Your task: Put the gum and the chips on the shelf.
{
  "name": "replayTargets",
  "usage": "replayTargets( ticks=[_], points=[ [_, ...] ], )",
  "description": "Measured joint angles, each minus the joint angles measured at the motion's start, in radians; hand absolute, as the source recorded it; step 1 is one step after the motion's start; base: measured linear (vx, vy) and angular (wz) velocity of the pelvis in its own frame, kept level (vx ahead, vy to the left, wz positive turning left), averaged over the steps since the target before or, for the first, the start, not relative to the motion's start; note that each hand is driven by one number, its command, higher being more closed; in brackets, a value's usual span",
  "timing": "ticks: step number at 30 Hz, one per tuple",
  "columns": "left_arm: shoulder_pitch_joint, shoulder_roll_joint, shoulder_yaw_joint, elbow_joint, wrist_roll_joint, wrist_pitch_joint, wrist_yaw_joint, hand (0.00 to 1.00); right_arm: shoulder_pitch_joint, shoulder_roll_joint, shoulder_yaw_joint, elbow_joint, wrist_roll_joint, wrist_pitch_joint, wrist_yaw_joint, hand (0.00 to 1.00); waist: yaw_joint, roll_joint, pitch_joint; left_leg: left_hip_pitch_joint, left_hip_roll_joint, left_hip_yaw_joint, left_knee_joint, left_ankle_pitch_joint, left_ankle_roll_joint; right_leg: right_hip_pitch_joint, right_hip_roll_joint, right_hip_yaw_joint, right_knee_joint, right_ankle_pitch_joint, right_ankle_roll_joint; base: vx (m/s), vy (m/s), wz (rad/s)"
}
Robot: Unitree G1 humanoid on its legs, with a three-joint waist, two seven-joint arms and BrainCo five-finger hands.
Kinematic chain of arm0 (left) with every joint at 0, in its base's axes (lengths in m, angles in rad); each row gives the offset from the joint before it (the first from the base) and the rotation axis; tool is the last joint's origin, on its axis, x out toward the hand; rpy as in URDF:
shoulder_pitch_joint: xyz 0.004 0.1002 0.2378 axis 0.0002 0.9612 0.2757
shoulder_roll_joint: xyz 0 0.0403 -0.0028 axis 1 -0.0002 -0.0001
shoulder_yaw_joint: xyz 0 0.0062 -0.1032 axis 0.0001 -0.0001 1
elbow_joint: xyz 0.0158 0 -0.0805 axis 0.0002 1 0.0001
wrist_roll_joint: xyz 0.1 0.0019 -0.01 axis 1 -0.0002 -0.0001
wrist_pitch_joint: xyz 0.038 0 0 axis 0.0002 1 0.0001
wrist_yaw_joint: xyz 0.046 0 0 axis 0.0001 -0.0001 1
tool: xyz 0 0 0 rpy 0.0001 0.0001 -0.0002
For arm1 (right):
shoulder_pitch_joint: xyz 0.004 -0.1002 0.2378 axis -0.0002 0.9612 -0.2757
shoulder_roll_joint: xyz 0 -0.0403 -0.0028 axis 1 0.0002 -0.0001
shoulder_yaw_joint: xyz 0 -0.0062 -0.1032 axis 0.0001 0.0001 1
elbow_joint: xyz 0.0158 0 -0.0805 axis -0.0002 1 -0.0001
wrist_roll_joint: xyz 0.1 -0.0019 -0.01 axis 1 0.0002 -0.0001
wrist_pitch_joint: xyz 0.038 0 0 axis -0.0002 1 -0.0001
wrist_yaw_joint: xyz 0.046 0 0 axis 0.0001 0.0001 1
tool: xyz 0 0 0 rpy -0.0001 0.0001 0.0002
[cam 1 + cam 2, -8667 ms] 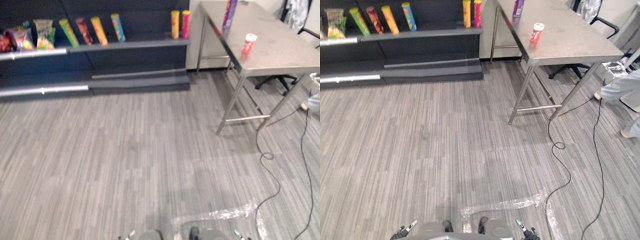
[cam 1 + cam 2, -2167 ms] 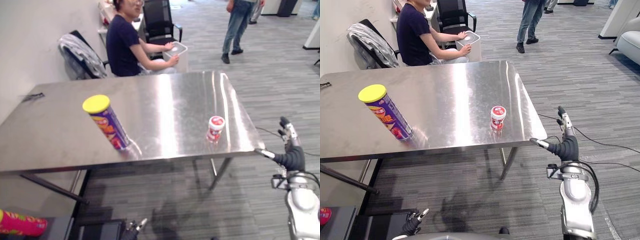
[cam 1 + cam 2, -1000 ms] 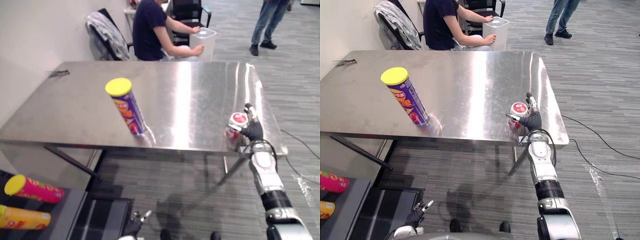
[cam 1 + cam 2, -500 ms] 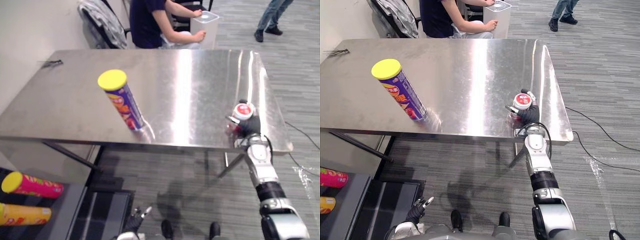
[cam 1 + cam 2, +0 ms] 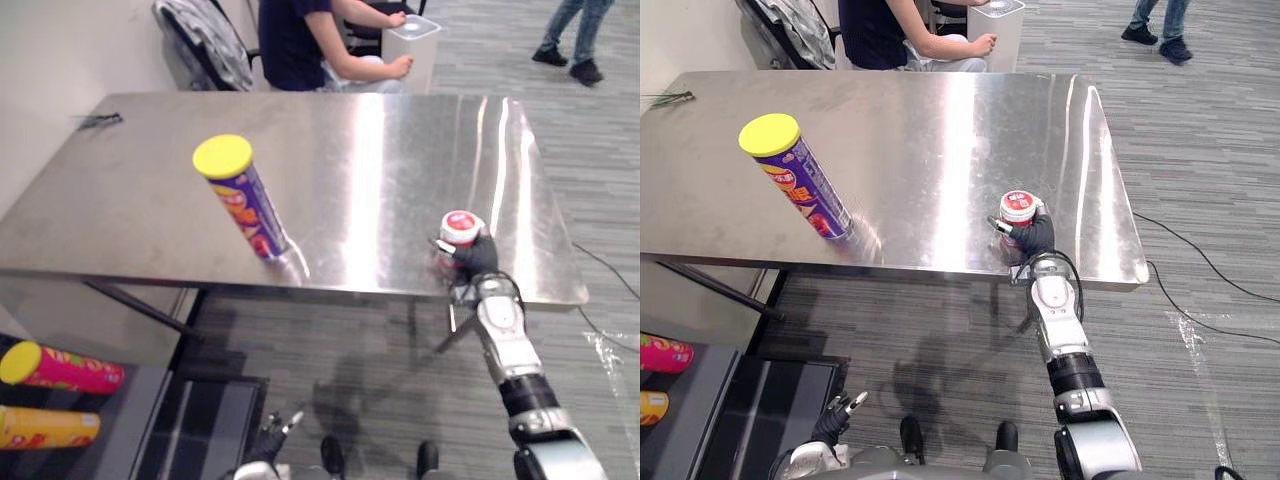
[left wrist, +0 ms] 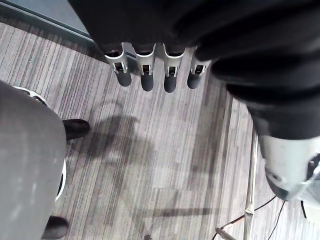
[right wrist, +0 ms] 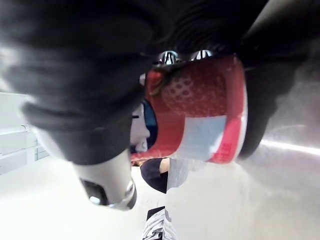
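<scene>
We see the brushed stainless-steel table (image 5: 380, 150) with its front edge toward us and its right edge ending short of an open stretch of grey striped carpet (image 5: 360, 370). The small red-and-white gum tub (image 5: 1017, 207) sits close to that front edge, well in from the right corner, with bare steel on both sides of it. It is upright, with its long axis vertical and its round red lid facing up. The right hand (image 5: 1034, 239) reaches up from below the edge. In its wrist view the dark-tipped fingers (image 7: 260, 125) curl round the tub's glossy side (image 7: 200, 115), grasping it. We cannot tell whether the base rests on the steel.

Well apart to the left stands the tall purple chips can (image 5: 245, 207), a slim cylinder on its base near the front edge, with its flat yellow lid on top. Its long axis leans up and to the left in our eye views. A wide bare span of steel lies between the can and the tub.

The left hand (image 5: 836, 414) hangs low over the carpet, its fingers (image 6: 146, 76) straight and released.

At the lower left, a pink tube (image 5: 62, 366) and an orange tube (image 5: 48, 428) stand upright on the dark shelf (image 5: 140, 420). A seated person (image 5: 300, 40) is at the table's far side.
</scene>
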Motion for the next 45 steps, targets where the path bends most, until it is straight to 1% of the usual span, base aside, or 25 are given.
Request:
replayTargets(
  ticks=[3,5,10,12,14,16,18,20,23,25,26,28,30,31,32,35,36,38,39,40,41,42,43,44,45],
  points=[
    [0.000,-0.001,0.006,-0.002,0.029,0.000,0.000,0.00,0.062,0.001,0.000,-0.111,0.000,0.003,0.005,1.00,-0.001,0.000,0.000,0.004,0.000,0.000,0.000,0.000,0.000,0.004,0.000,0.000,0.000,0.000,0.000,0.00,0.000,0.00],
    [0.000,-0.003,0.026,0.000,0.037,0.000,0.000,0.00,0.123,0.001,-0.003,-0.237,0.000,0.001,0.006,1.00,-0.003,-0.001,-0.001,0.011,0.001,0.000,0.000,-0.001,-0.002,0.011,0.001,0.000,0.000,0.000,0.000,0.00,0.000,0.00],
    [0.004,-0.001,0.049,0.002,0.037,0.001,-0.001,0.00,0.244,-0.001,-0.046,-0.458,0.005,-0.036,0.047,1.00,-0.004,-0.012,-0.009,0.012,0.002,-0.002,0.000,-0.001,-0.002,0.011,0.002,0.001,0.002,0.000,0.000,0.00,0.000,0.00],
    [0.011,-0.003,0.081,0.005,0.038,0.003,-0.003,0.00,0.304,-0.003,-0.073,-0.536,0.015,-0.042,0.069,1.00,-0.009,-0.024,-0.020,0.013,0.003,-0.001,0.000,-0.002,-0.003,0.008,0.002,0.001,0.002,0.000,0.000,0.00,0.000,0.00],
    [0.014,-0.001,0.090,0.011,0.038,0.006,-0.006,0.00,0.362,-0.004,-0.104,-0.591,0.054,-0.052,0.092,1.00,-0.015,-0.035,-0.033,0.013,0.003,-0.001,0.000,-0.002,-0.003,0.008,0.001,0.000,0.002,0.000,0.000,0.00,0.000,0.00],
    [0.029,-0.001,0.116,0.018,0.038,0.008,-0.020,0.00,0.435,-0.004,-0.131,-0.640,0.123,-0.064,0.130,1.00,-0.033,-0.046,-0.057,0.015,0.003,-0.002,0.000,-0.002,-0.003,0.010,0.001,-0.001,0.003,0.000,0.000,0.00,0.000,0.00],
    [0.030,-0.001,0.122,0.022,0.038,0.009,-0.024,0.00,0.496,-0.003,-0.153,-0.677,0.159,-0.065,0.155,1.00,-0.035,-0.048,-0.063,0.025,0.004,-0.001,0.000,-0.003,-0.004,0.014,0.001,-0.002,0.009,0.000,0.000,-0.01,-0.007,-0.02],
    [0.036,-0.001,0.126,0.023,0.037,0.010,-0.031,0.00,0.547,-0.002,-0.174,-0.692,0.160,-0.066,0.172,1.00,-0.043,-0.047,-0.068,0.028,0.006,-0.001,0.000,-0.004,-0.005,0.010,0.002,-0.004,0.023,0.000,0.000,-0.05,-0.012,-0.03],
    [0.043,-0.005,0.156,0.023,0.033,0.013,-0.039,0.00,0.603,0.014,-0.205,-0.708,0.179,-0.065,0.192,1.00,-0.056,-0.047,-0.067,0.021,0.009,0.002,0.011,-0.013,-0.015,-0.024,-0.001,-0.008,0.084,-0.020,-0.016,-0.08,0.004,-0.05],
    [0.042,-0.004,0.161,0.021,0.015,0.018,-0.041,0.00,0.628,0.038,-0.228,-0.719,0.198,-0.065,0.194,1.00,-0.059,-0.049,-0.065,-0.034,0.022,-0.004,0.135,-0.070,-0.016,-0.049,-0.014,-0.015,0.147,-0.056,-0.018,-0.08,-0.021,0.08],
    [0.042,-0.004,0.161,0.021,0.014,0.018,-0.041,0.00,0.632,0.038,-0.233,-0.719,0.198,-0.065,0.194,1.00,-0.058,-0.047,-0.064,-0.045,0.027,-0.006,0.162,-0.084,-0.016,-0.053,-0.015,-0.017,0.161,-0.063,-0.019,-0.06,-0.022,0.13],
    [0.042,-0.003,0.160,0.020,-0.013,0.021,-0.043,0.00,0.634,0.037,-0.244,-0.720,0.198,-0.065,0.193,1.00,-0.058,-0.039,-0.058,-0.092,0.048,-0.021,0.264,-0.131,-0.018,-0.072,-0.015,-0.024,0.213,-0.092,-0.022,-0.07,-0.016,0.14],
    [0.039,-0.001,0.161,0.018,-0.041,0.023,-0.053,0.00,0.631,0.037,-0.246,-0.720,0.197,-0.065,0.187,1.00,-0.057,-0.029,-0.051,-0.158,0.071,-0.041,0.374,-0.176,-0.021,-0.123,-0.018,-0.034,0.311,-0.146,-0.030,-0.09,-0.021,0.23],
    [0.039,-0.001,0.161,0.018,-0.053,0.023,-0.057,0.00,0.628,0.037,-0.244,-0.721,0.198,-0.065,0.184,1.00,-0.058,-0.033,-0.044,-0.186,0.076,-0.054,0.408,-0.188,-0.021,-0.146,-0.021,-0.041,0.350,-0.171,-0.034,-0.06,-0.033,0.32],
    [0.034,0.002,0.163,0.014,-0.068,0.026,-0.062,0.00,0.622,0.036,-0.239,-0.721,0.198,-0.065,0.176,1.00,-0.058,-0.027,-0.034,-0.214,0.082,-0.070,0.448,-0.201,-0.022,-0.169,-0.025,-0.053,0.398,-0.190,-0.042,-0.05,-0.035,0.32],
    [0.017,0.007,0.163,0.012,-0.095,0.031,-0.064,0.00,0.594,0.035,-0.214,-0.720,0.199,-0.063,0.169,1.00,-0.057,-0.023,-0.002,-0.266,0.084,-0.118,0.504,-0.208,-0.025,-0.196,-0.035,-0.095,0.469,-0.221,-0.049,-0.05,-0.069,0.51],
    [0.010,0.008,0.163,0.009,-0.095,0.031,-0.064,0.00,0.566,0.032,-0.195,-0.720,0.198,-0.063,0.166,1.00,-0.056,-0.014,0.015,-0.292,0.089,-0.150,0.521,-0.205,-0.028,-0.197,-0.034,-0.125,0.478,-0.225,-0.055,-0.05,-0.082,0.66],
    [0.004,0.010,0.172,0.002,-0.095,0.030,-0.063,0.00,0.524,0.032,-0.174,-0.715,0.199,-0.063,0.156,1.00,-0.050,-0.009,0.035,-0.322,0.082,-0.198,0.518,-0.181,-0.036,-0.199,-0.037,-0.176,0.492,-0.235,-0.066,-0.05,-0.112,0.78],
    [0.005,0.009,0.187,0.000,-0.095,0.029,-0.063,0.00,0.499,0.031,-0.161,-0.711,0.200,-0.063,0.152,1.00,-0.042,-0.004,0.045,-0.337,0.080,-0.223,0.503,-0.149,-0.036,-0.196,-0.034,-0.215,0.508,-0.240,-0.075,-0.06,-0.166,0.92],
    [0.007,0.011,0.192,0.000,-0.095,0.034,-0.061,0.00,0.484,0.030,-0.155,-0.710,0.200,-0.064,0.148,1.00,-0.028,-0.005,0.047,-0.345,0.076,-0.223,0.458,-0.098,-0.044,-0.197,-0.042,-0.267,0.509,-0.243,-0.087,-0.06,-0.139,0.94],
    [0.008,0.016,0.193,0.001,-0.098,0.035,-0.061,0.00,0.477,0.029,-0.156,-0.708,0.200,-0.064,0.147,1.00,-0.023,-0.011,0.048,-0.342,0.074,-0.199,0.415,-0.057,-0.040,-0.194,-0.054,-0.287,0.493,-0.244,-0.090,-0.08,-0.106,1.17],
    [0.009,0.021,0.202,0.003,-0.100,0.040,-0.061,0.00,0.457,0.021,-0.162,-0.706,0.199,-0.064,0.134,1.00,-0.022,-0.012,0.047,-0.332,0.091,-0.095,0.341,-0.007,-0.011,-0.184,-0.064,-0.356,0.461,-0.233,-0.111,-0.10,-0.082,1.29],
    [0.019,0.022,0.204,0.012,-0.102,0.048,-0.061,0.00,0.434,0.014,-0.162,-0.686,0.198,-0.065,0.120,1.00,-0.015,-0.011,0.053,-0.355,0.157,0.036,0.504,-0.087,0.043,-0.171,-0.066,-0.411,0.466,-0.240,-0.123,-0.10,-0.087,1.25],
    [0.027,0.022,0.209,0.011,-0.106,0.051,-0.061,0.00,0.426,0.014,-0.160,-0.673,0.197,-0.065,0.113,1.00,-0.008,-0.008,0.052,-0.353,0.184,0.072,0.576,-0.121,0.055,-0.160,-0.070,-0.433,0.470,-0.241,-0.126,-0.08,-0.112,1.18],
    [0.044,0.021,0.211,0.011,-0.123,0.052,-0.062,0.00,0.428,0.013,-0.167,-0.664,0.197,-0.063,0.106,1.00,0.000,-0.009,0.053,-0.337,0.232,0.119,0.700,-0.162,0.067,-0.133,-0.083,-0.487,0.472,-0.243,-0.129,-0.05,-0.078,1.22]
  ],
)
